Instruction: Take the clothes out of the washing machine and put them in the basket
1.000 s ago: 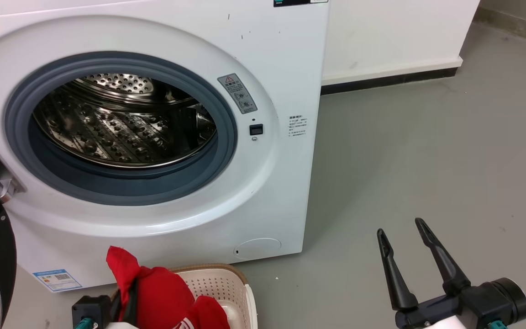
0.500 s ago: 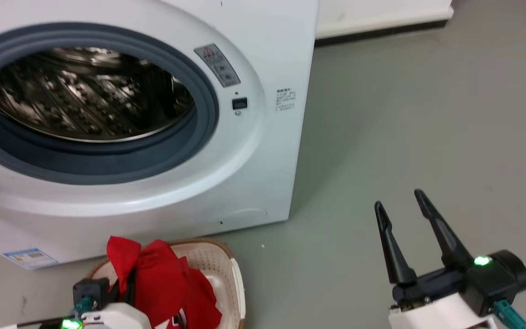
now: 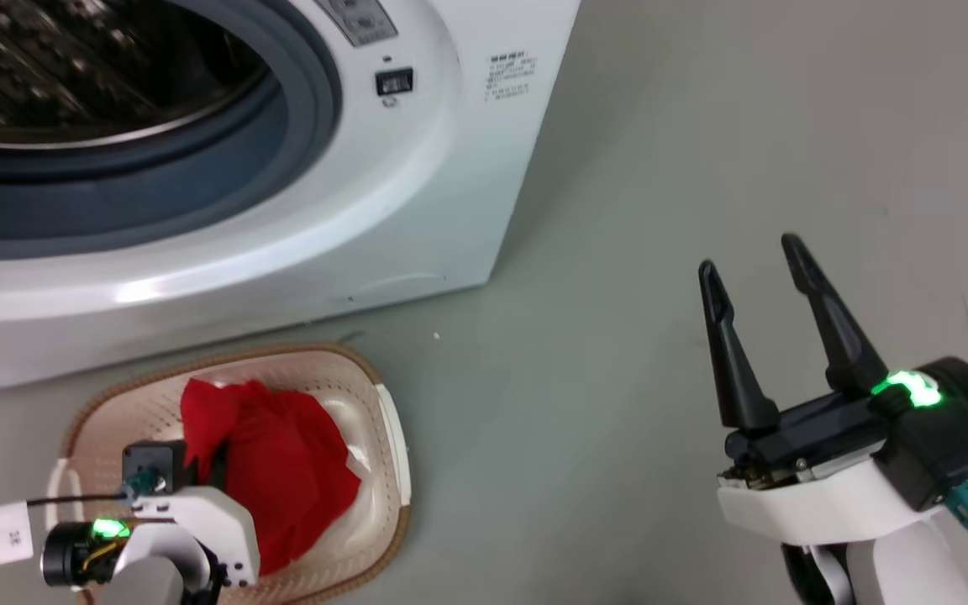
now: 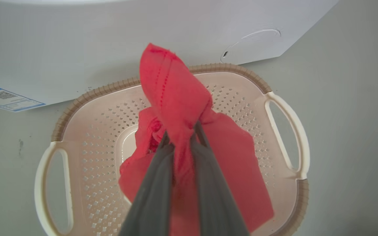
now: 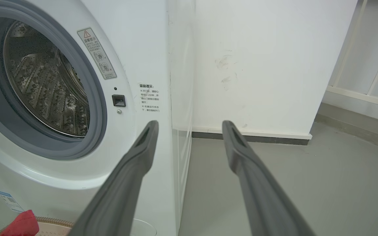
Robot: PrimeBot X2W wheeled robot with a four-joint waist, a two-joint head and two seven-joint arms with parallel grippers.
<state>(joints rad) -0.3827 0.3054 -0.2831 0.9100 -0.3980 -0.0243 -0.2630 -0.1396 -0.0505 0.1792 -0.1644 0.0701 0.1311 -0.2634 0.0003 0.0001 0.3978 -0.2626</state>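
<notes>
The left gripper [image 4: 182,130] clenches soft red clothes [image 4: 172,82] (crumpled) over the perforated cream basket [image 4: 235,68]; the right gripper [image 3: 748,255] gapes wide.

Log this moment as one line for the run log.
left gripper: shut on red fabric clothes over cream perforated plastic basket | right gripper: open, empty | white washing machine: grey-rimmed porthole open

Our right gripper [image 5: 190,126] hangs with its fingers spread wide. Past them we see the washing machine [image 5: 143,42], porthole open on the steel drum [image 5: 44,85]. Bottom left, a bit of the red clothes [image 5: 21,225] sits by the basket [image 5: 52,221] rim.
</notes>
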